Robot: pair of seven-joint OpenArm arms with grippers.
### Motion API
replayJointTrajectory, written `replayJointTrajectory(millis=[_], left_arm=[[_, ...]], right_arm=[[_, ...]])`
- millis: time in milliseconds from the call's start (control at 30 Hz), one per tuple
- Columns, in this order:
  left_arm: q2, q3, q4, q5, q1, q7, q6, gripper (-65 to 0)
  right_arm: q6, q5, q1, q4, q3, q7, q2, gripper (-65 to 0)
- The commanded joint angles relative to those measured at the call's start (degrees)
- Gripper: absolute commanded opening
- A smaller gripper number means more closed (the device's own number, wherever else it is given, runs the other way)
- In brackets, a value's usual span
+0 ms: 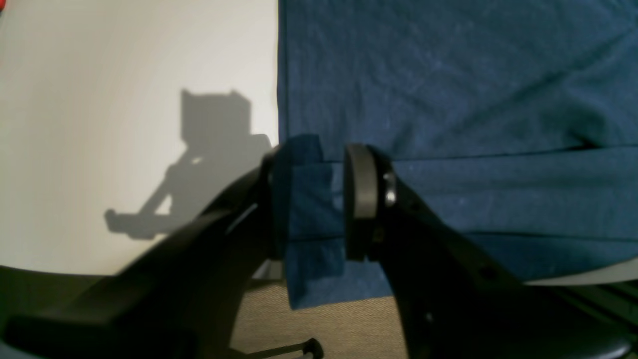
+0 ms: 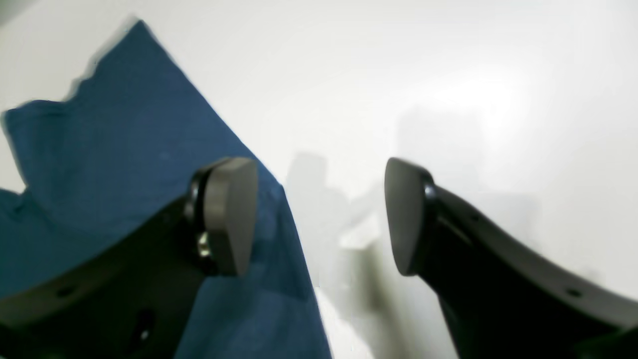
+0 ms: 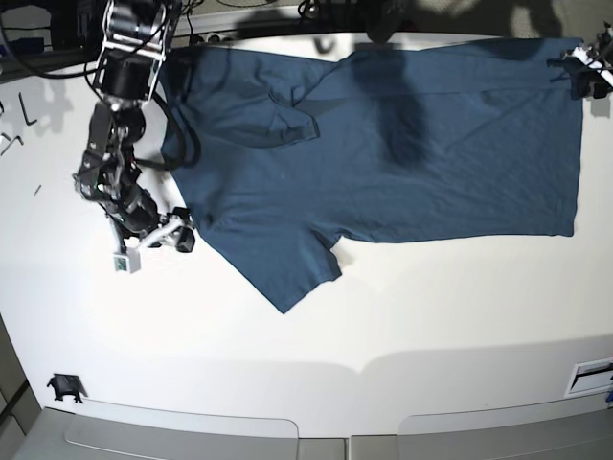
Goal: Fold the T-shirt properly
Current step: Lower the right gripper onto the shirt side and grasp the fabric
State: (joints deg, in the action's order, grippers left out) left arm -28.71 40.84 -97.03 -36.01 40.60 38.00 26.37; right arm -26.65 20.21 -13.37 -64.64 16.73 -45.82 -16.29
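We read no brand, label or writing on the T-shirt [image 3: 402, 153], spread along the table's [image 3: 316, 335] far edge, long axis left-right, lower sleeve pointing toward us. The left gripper [image 1: 309, 199] hovers part open above its hem corner; the right gripper [image 2: 321, 214] gapes wide, holding nothing.

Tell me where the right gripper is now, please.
In the base view the right gripper is at the left side, over the white table, just beside the T-shirt edge, jaws open.

Bright overhead light; glare and blur in the right wrist view.
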Motion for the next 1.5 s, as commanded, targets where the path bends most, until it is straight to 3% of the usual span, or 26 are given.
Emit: replayJointTrajectory(millis=[0, 100, 300, 500, 567, 633, 733, 1100, 1267, 1467], left_arm=[[-0.98, 0.57, -0.9, -0.5, 0.37, -0.7, 0.02, -48.7], [-0.98, 0.57, -0.9, -0.5, 0.37, -0.7, 0.02, -48.7], [-0.98, 0.57, -0.9, -0.52, 0.35, -0.74, 0.0, -48.7], [-0.98, 0.57, -0.9, -0.52, 0.35, -0.74, 0.0, -48.7], [-0.98, 0.57, -0.9, -0.52, 0.35, -0.74, 0.0, -48.7], [-0.98, 0.57, -0.9, -0.52, 0.35, -0.76, 0.0, -48.7], [-1.01, 0.57, -0.9, -0.57, 0.28, -0.76, 0.0, -48.5], [-1.9, -0.13, -0.52, -0.57, -7.91, -0.52, 0.15, -43.2], [-6.1, -2.89, 5.6, -0.55, -16.81, -0.5, 0.09, -43.2], [-11.78, -9.29, 24.72, -2.03, -31.74, -1.44, 0.0, -43.2]], right_arm=[[-0.9, 1.09, -2.4, 1.7, 0.22, 0.55, -0.85, -27.0], [-2.34, 2.69, -4.42, 7.5, 0.11, -2.78, -0.81, -27.0], [-5.81, 11.32, -3.76, 8.44, 0.11, -12.7, -0.52, -27.1], [-5.9, 13.0, -3.61, 8.44, 0.11, -13.88, -0.52, -28.1], [-5.9, 13.0, -3.61, 8.41, 0.11, -13.81, -0.52, -32.6], [-5.9, 13.0, -3.61, 8.44, 0.11, -13.81, -0.52, -41.7], [-5.88, 13.0, -3.61, 8.41, 0.11, -13.81, -0.52, -65.0], [-5.88, 13.0, -3.61, 8.44, 0.11, -13.14, -0.52, -65.0], [-5.86, 12.98, -3.61, 8.44, 0.11, -13.14, -0.52, -65.0], [-5.88, 13.0, -3.61, 8.44, 0.11, -13.11, -0.52, -65.0]])
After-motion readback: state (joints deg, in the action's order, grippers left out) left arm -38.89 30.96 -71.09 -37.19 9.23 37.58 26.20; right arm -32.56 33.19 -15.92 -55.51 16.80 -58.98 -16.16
